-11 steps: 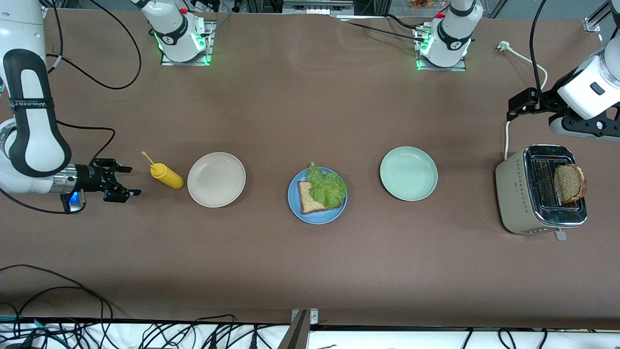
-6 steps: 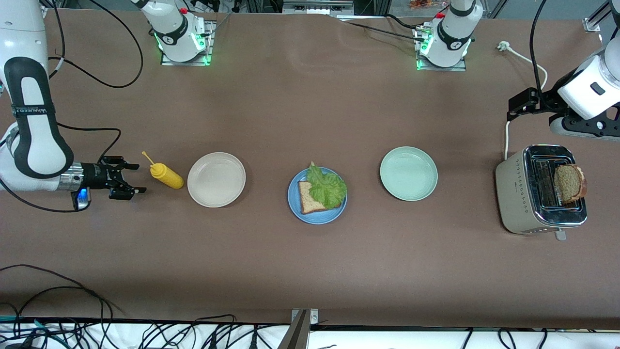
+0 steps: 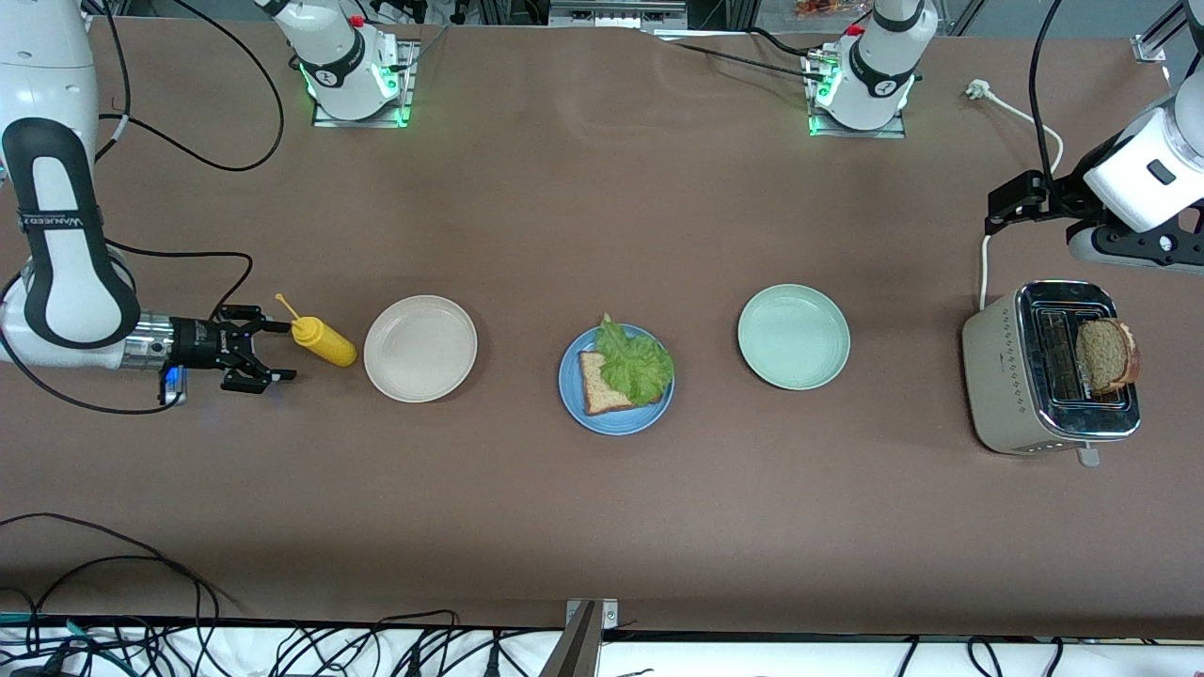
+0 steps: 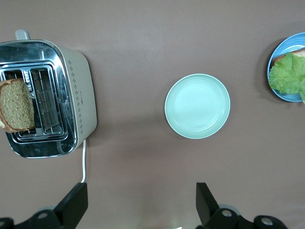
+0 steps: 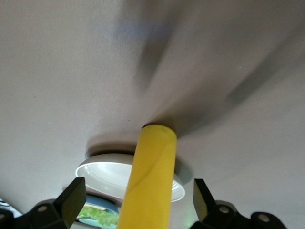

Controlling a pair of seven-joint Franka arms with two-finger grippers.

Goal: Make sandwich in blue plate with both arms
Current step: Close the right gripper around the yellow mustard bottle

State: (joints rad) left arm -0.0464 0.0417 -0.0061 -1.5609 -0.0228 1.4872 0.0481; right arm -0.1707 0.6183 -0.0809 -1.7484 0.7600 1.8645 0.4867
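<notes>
Three cams: one high overview, one on each wrist.

The front cam is sitting high across the table (image 3: 602, 188), facing the arm bases and taking in the whole row of things. The left wrist cam is looking straight down from fairly high up, catching the toaster (image 4: 45, 98), the green plate (image 4: 197, 106) and just the edge of the blue plate (image 4: 281, 55), all of which the front cam is also seeing. The right wrist cam is riding low and really close, looking along the mustard bottle (image 5: 148, 181) toward the beige plate (image 5: 95, 172), with a bit of lettuce (image 5: 97, 215) peeking in, which is also showing in the overview.
</notes>
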